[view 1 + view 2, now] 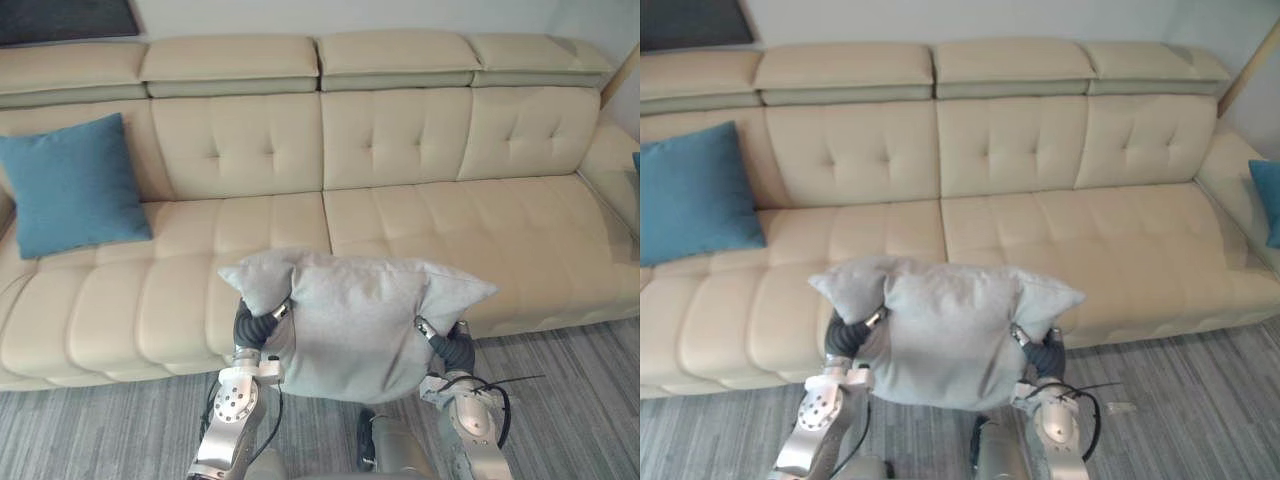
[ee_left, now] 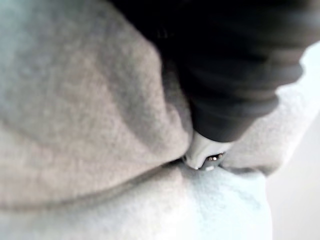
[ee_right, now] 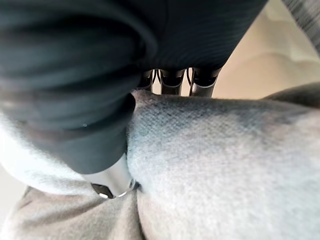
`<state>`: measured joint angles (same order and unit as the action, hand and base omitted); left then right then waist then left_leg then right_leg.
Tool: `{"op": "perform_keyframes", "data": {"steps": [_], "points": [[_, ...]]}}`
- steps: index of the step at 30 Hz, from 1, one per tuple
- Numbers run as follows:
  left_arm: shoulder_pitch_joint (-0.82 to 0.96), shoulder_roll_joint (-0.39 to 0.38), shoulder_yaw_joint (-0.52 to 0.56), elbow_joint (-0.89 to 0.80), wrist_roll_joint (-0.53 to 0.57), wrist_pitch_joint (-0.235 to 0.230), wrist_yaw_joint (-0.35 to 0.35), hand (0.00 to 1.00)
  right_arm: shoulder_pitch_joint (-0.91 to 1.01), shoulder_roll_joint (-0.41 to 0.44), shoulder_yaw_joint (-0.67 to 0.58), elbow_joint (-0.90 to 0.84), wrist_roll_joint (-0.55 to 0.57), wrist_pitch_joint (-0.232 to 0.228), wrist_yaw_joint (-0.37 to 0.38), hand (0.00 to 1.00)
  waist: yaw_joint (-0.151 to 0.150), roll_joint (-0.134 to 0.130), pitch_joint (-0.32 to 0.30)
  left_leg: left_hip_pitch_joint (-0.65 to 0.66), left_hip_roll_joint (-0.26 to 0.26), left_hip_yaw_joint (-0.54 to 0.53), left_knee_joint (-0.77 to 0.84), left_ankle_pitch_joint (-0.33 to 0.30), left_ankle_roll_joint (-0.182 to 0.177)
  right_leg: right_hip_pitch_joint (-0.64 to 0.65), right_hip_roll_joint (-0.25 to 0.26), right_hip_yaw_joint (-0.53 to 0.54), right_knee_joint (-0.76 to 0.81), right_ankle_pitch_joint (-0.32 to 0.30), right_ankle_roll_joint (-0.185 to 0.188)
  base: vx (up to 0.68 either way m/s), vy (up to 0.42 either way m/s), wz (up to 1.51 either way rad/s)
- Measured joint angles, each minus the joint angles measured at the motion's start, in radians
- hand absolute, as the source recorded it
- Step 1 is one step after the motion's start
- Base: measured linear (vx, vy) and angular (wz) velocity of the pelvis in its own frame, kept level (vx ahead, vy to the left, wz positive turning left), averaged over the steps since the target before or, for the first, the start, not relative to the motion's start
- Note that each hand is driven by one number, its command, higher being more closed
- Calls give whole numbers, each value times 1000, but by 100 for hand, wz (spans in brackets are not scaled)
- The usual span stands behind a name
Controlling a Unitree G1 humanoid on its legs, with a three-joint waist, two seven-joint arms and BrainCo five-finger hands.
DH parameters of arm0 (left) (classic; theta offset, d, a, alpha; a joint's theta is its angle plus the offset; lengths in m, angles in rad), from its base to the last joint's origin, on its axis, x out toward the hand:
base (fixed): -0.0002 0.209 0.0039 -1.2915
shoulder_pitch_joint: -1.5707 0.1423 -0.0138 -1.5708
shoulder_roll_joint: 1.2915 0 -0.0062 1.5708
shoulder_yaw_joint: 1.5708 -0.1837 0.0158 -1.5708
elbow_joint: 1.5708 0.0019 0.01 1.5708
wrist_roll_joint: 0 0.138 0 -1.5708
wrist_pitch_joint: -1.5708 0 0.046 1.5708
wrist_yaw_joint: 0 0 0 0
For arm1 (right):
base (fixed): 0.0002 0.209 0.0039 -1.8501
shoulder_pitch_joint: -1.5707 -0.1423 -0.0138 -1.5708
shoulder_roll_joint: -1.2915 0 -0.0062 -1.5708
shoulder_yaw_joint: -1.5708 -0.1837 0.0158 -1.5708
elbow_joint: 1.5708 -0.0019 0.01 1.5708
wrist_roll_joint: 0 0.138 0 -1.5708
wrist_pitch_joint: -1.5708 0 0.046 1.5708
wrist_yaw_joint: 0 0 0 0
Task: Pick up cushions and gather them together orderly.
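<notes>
A grey cushion (image 1: 350,320) hangs in the air just in front of the sofa's front edge, held between both hands. My left hand (image 1: 252,322) grips its left side and my right hand (image 1: 455,350) its right side, and the cloth bunches at both thumbs. In the left wrist view the thumb (image 2: 202,152) digs into a fold of the grey cushion (image 2: 90,115). The right wrist view has fingers (image 3: 172,80) lying over the cushion's edge and the thumb (image 3: 112,180) pressed into the cloth. A blue cushion (image 1: 70,185) leans upright against the sofa's back at the far left.
The long beige sofa (image 1: 430,210) spans the whole scene, its middle and right seats bare. A second blue cushion (image 1: 1268,200) peeks in at the sofa's far right end. Grey striped carpet (image 1: 570,400) covers the floor in front.
</notes>
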<state>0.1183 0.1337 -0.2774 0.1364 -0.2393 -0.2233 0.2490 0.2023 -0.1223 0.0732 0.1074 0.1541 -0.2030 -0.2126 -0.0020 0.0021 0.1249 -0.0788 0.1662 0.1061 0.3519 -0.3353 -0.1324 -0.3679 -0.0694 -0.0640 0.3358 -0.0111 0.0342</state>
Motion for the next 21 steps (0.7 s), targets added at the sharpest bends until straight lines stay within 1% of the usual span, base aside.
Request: {"op": "perform_keyframes", "data": {"steps": [1,2,3,4,5,6,7,8,9,10,11,13,14,15,16,17,19,20,21], "points": [[-2,0,-5,11,0,2,0,100,1,-7,-2,0,0,1,0,100,-2,11,-2,13,11,-10,-19,14,-17,-10,9,-8,25,-25,-8,307,-177,-2],[1,-3,-11,18,0,6,-1,100,6,-6,-7,-1,0,8,0,100,-8,15,-3,20,24,-33,-4,29,-37,-13,22,-28,61,-58,-22,277,-179,11],[3,-10,-11,18,0,9,-1,100,9,-5,-10,-3,0,11,0,100,-9,17,-4,6,36,-47,38,29,-38,-3,28,-44,66,-71,-33,340,-204,22],[0,-29,-11,18,-1,12,-5,100,24,-6,-19,-18,0,16,0,100,-9,27,1,-50,66,-90,189,41,-37,40,48,-74,56,-86,-52,290,-189,27],[0,-42,-11,18,-8,12,-13,100,39,-7,-23,-40,1,18,0,100,-5,27,1,-100,93,-97,328,88,-22,85,64,-95,40,-97,-69,283,-173,28],[0,-45,-10,18,-12,12,-13,100,47,-8,-23,-57,1,21,0,100,-2,29,2,-121,103,-93,375,119,-7,106,69,-100,30,-101,-75,321,-162,24],[0,-47,-10,16,-20,12,-16,100,66,-9,-23,-106,1,21,-2,100,3,27,2,-162,127,-72,481,167,22,162,72,-111,-7,-111,-91,279,-103,26],[0,-49,-10,7,-21,12,-17,100,68,-10,-25,-149,2,19,-3,100,4,28,0,-194,138,-45,528,150,32,192,68,-117,-32,-113,-95,248,-74,25],[-1,-51,-10,1,-21,12,-18,100,68,-10,-28,-168,2,18,-4,100,8,28,-2,-206,138,-24,528,139,40,202,66,-119,-44,-114,-95,111,-7,20],[-3,-55,-10,-7,-21,11,-19,100,60,-14,-34,-189,2,9,-4,100,12,30,-2,-221,131,13,482,111,63,219,58,-125,-62,-114,-95,102,27,18],[-9,-57,-10,-7,-21,11,-19,100,50,-16,-36,-192,2,9,-5,100,13,29,-2,-220,117,34,414,100,75,230,49,-130,-70,-113,-95,117,63,25],[-15,-70,-10,-8,-21,12,-19,100,40,-17,-44,-193,1,10,-6,100,17,31,-10,-212,75,45,225,94,75,248,26,-143,-88,-109,-88,108,100,27],[-18,-74,-10,-9,-21,12,-19,100,40,-17,-50,-193,1,10,-6,100,21,34,-15,-206,56,43,142,113,78,250,19,-143,-92,-106,-82,100,158,10],[-19,-76,-12,-17,-20,12,-19,100,37,-17,-57,-193,1,11,-6,100,34,47,-22,-181,38,37,27,192,75,250,18,-135,-97,-104,-53,114,226,-10],[-20,-68,-15,-21,-20,12,-19,100,31,-4,-61,-175,1,13,-6,100,43,39,-24,-168,23,34,8,224,34,250,11,-115,-98,-102,-36,105,241,-16],[-19,-62,-16,-23,-20,12,-19,100,34,5,-63,-167,1,18,-6,100,45,28,-29,-151,2,41,-16,228,40,265,1,-94,-120,-92,-20,83,198,-10],[-17,-54,-16,-32,-20,12,-19,100,38,27,-63,-167,-2,26,-6,100,49,15,-33,-118,-26,62,-49,232,52,295,-22,-76,-165,-76,3,58,159,-14],[-14,-43,-16,-47,-20,12,-19,100,36,41,-63,-167,-8,26,-6,100,55,7,-39,-90,-44,91,-77,231,60,302,-38,-53,-179,-66,18,43,195,-38],[-7,-36,-16,-70,-19,12,-19,100,34,44,-63,-167,-12,26,-6,100,56,2,-50,-79,-57,106,-98,229,66,300,-50,-36,-187,-61,26,29,177,-38]]}}
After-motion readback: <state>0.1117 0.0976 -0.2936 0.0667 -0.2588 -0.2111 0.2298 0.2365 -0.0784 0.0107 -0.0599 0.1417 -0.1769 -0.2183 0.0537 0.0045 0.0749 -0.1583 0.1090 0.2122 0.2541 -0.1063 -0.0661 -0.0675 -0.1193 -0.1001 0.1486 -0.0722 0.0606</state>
